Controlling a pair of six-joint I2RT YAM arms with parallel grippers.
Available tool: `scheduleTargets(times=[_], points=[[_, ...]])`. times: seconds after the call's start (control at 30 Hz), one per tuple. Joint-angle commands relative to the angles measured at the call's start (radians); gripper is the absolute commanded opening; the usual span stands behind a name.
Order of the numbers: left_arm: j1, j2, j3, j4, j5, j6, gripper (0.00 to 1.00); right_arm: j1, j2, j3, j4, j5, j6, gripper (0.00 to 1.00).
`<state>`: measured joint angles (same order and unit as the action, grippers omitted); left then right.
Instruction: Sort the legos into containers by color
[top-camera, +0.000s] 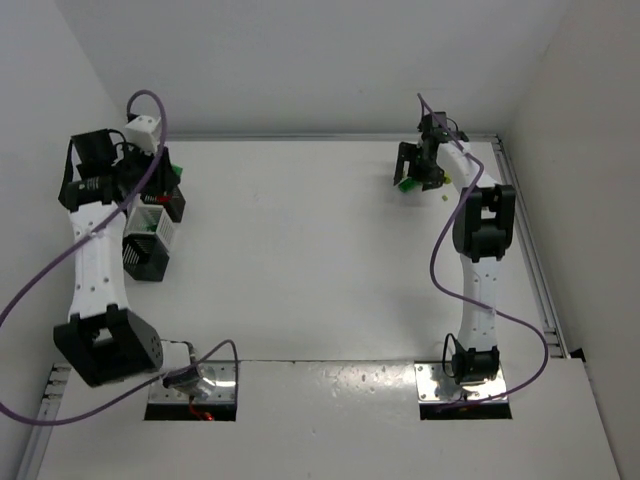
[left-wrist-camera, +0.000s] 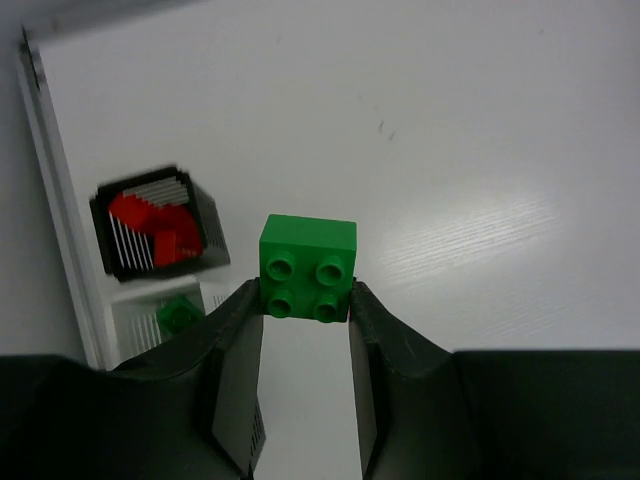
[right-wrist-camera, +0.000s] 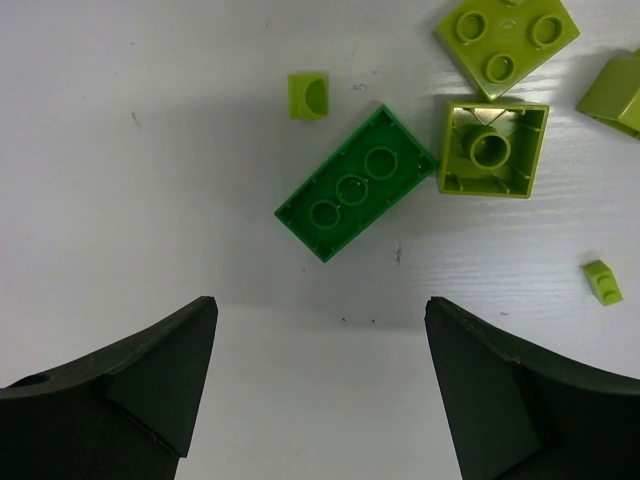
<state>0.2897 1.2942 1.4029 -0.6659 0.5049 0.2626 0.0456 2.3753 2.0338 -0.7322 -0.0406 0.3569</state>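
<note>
Tabletop (left-wrist-camera: 450, 120): left end effector (left-wrist-camera: 303, 295) grips brick (left-wrist-camera: 307, 248).

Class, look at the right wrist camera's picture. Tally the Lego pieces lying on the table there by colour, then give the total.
Dark green pieces: 1
Yellow-green pieces: 5 (one is cut off at the right edge)
Total: 6
</note>
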Motion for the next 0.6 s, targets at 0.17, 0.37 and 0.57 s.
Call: scheduleTargets(times=[0.17,0.37,0.57], points=[[0.192,0.195,0.011,-0.035,-0.009,-0.134,0.00,0.026,-0.082,-0.040,0.048,-0.016,0.076,0.85],[0.262,0.266,0.011,-0.035,-0.074,-0.145,0.00,0.045,-0.082,-0.040,0.057,0.005,0.076,0.85],[0.284,0.304,0.001,-0.035,-0.128,-0.135,0.01,0.045,-0.082,-0.031,0.057,0.054,0.076,0.86]])
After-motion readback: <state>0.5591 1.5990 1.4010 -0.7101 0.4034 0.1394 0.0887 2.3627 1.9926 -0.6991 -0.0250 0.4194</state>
